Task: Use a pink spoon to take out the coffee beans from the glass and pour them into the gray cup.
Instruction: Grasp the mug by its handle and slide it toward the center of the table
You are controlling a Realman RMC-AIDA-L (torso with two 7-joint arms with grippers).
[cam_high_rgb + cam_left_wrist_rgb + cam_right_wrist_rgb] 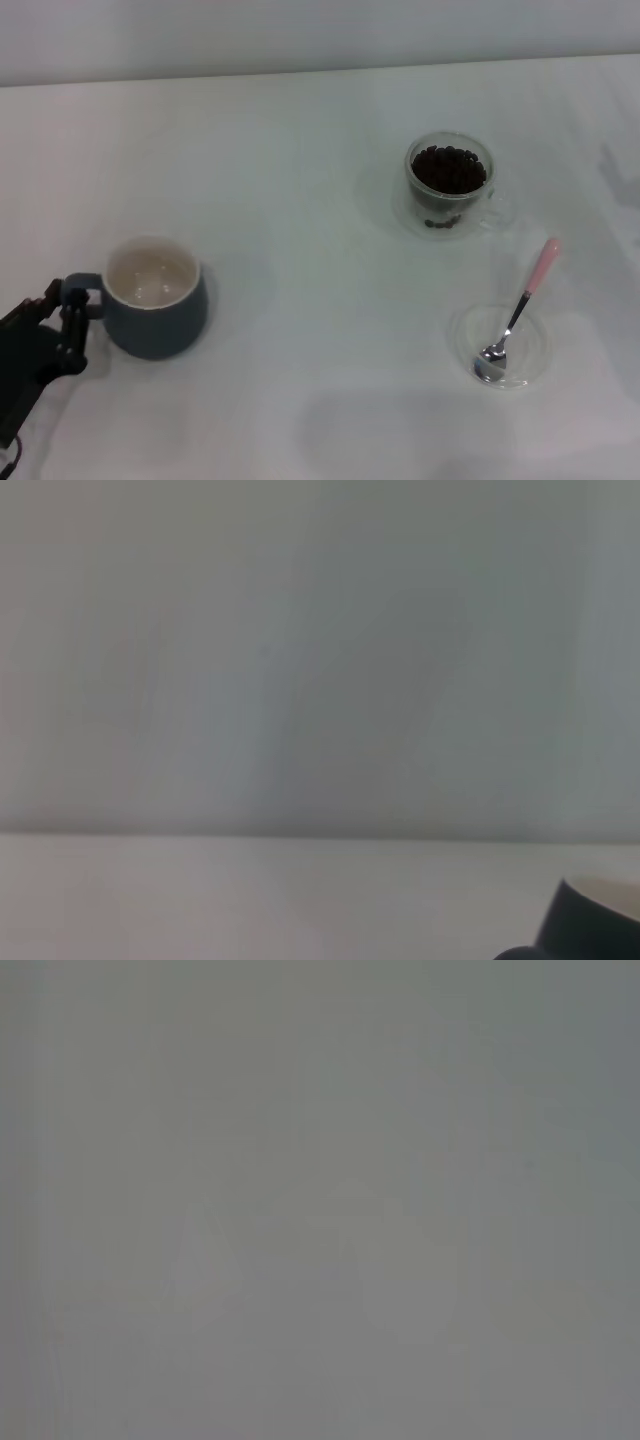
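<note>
The gray cup (155, 300) stands at the near left of the white table, upright, its cream inside bare; its loop handle points left. My left gripper (62, 318) is right at that handle, touching or nearly touching it. A dark edge of the cup shows in the left wrist view (600, 925). The glass (448, 183) stands at the far right, filled with coffee beans (449, 169). The pink spoon (518, 315) rests with its metal bowl in a shallow clear dish (536, 362) at the near right, pink handle pointing away from me. My right gripper is out of view.
The white table (320, 260) runs back to a pale wall. A wide stretch of table lies between the cup on the left and the glass and dish on the right. The right wrist view shows only a blank grey surface.
</note>
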